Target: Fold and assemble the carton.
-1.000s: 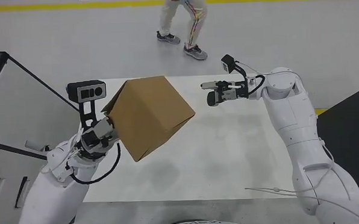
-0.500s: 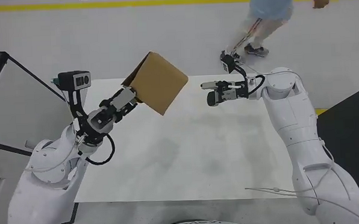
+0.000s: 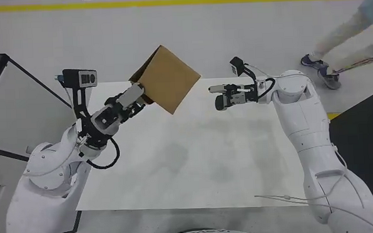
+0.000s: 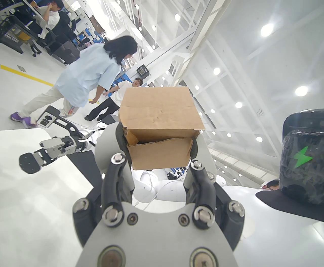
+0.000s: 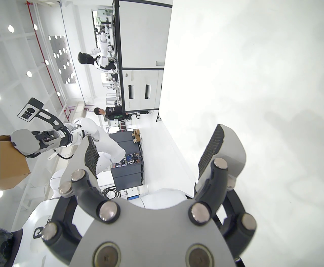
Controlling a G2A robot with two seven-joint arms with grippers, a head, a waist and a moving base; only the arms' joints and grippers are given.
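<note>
Right pincer agape, table beyond.

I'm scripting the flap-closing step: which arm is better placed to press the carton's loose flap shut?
Right, probably. The left pincer is shut on the carton, holding it above the table; the right pincer is open, empty and faces it nearby.

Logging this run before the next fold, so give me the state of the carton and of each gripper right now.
carton: held up in the air, tilted, the flap at its gripped end not folded flat.
left gripper: jaws shut on the carton's end.
right gripper: jaws open, holding nothing, apart from the carton.
</note>
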